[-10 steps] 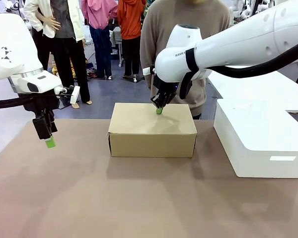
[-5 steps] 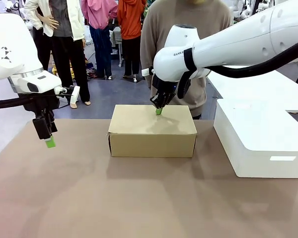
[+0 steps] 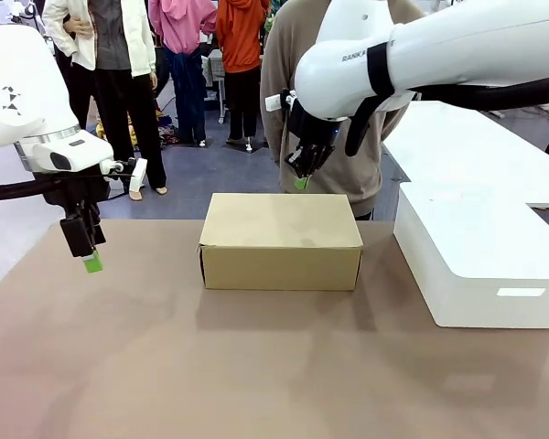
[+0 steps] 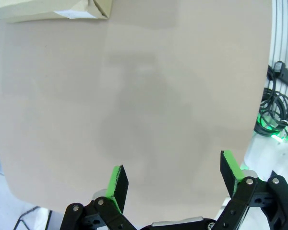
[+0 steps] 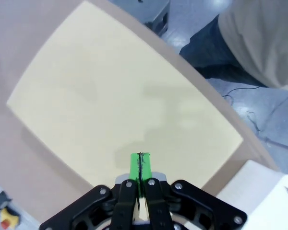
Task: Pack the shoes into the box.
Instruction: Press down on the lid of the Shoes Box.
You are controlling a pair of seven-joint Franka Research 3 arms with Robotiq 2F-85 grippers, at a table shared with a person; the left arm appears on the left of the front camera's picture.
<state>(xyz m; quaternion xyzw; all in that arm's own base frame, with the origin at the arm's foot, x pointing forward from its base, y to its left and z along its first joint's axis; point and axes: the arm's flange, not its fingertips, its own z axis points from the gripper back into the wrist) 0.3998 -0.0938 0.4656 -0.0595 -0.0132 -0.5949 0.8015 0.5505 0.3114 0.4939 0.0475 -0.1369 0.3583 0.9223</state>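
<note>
One table [image 3: 119, 366], one white box [image 3: 480, 265] on its right side, one cardboard box [image 3: 281, 240] mid-table with lid down. Likely light and stiff with dentable walls; best held by opposite sides. Right gripper [image 3: 301, 182] hovers above it, pinched closed and empty; left gripper [image 3: 91, 262] spread wide, empty.

- A brown table [image 3: 146, 366] fills the near part of the scene.
- A big smooth white box [image 3: 480, 251] stands on the table at the right side.
- A person in a beige sweater [image 3: 288, 82] stands at the far side, in the middle.
- Three other people [image 3: 178, 55] stand farther off at the left.
</note>
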